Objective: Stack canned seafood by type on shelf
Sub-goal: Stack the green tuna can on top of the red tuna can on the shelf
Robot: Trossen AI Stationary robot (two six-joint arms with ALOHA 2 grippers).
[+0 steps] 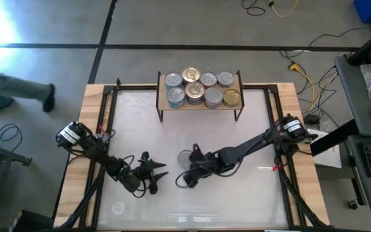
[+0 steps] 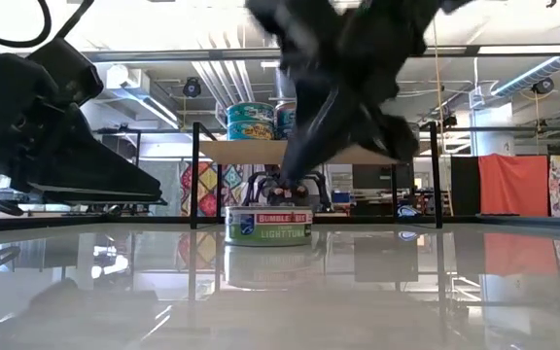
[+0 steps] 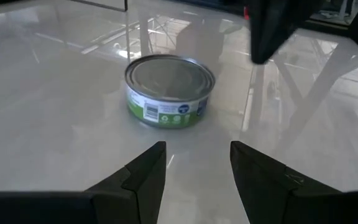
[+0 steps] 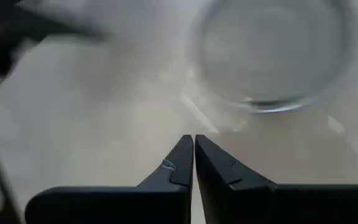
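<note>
One tin of canned seafood (image 1: 185, 158) (image 3: 169, 90) with a silver top and a green label stands flat on the white tabletop, near its middle. My left gripper (image 1: 158, 171) (image 3: 197, 155) lies low to the tin's left, open, pointing at it with nothing between its fingers. My right gripper (image 1: 181, 182) (image 4: 193, 146) is shut and slants down just near of the tin (image 4: 272, 56), a little above the table. The shelf (image 1: 161, 98) at the far edge carries several tins (image 1: 201, 87), silver-topped and gold-topped, some stacked.
The table has flat wooden edges (image 1: 85, 142) on both sides. The shelf's black legs (image 2: 195, 175) stand behind the lone tin (image 2: 268, 226). Bare white tabletop lies toward the near edge. A person (image 1: 18, 90) walks on the floor beyond the table's left side.
</note>
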